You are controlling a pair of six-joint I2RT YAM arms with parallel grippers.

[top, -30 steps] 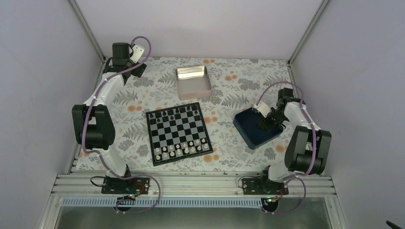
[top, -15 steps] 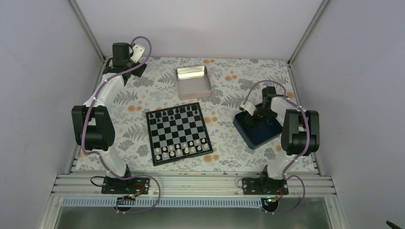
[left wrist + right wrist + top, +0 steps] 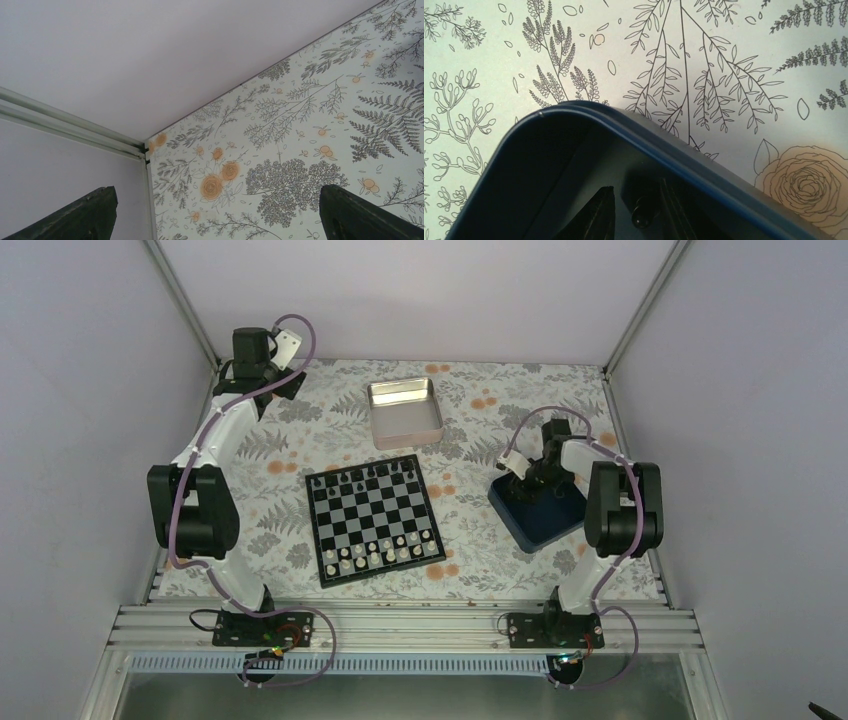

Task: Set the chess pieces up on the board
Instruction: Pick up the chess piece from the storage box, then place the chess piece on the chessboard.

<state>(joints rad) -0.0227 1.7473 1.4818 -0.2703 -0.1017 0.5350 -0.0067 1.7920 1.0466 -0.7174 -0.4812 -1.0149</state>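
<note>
The board (image 3: 372,518) lies mid-table, with several black chess pieces (image 3: 372,475) along its far row and cream-white chessmen along the two near rows. My right gripper (image 3: 528,483) reaches into the far left corner of the navy blue box (image 3: 545,515). In the right wrist view its jaws (image 3: 638,200) are open around a small black chess piece (image 3: 644,216) on the box floor; the piece lies close to the right finger. My left gripper (image 3: 288,386) hangs open and empty over the far left table corner; its fingertips (image 3: 100,205) stand wide apart.
A shiny metal tin (image 3: 404,412) stands behind the board. The navy box rim (image 3: 684,150) runs close around the right fingers. The enclosure walls and the corner post (image 3: 75,132) are next to the left gripper.
The right arm has shifted from the box's middle to its far left corner and its gripper has gone down inside. The left arm has barely moved.
</note>
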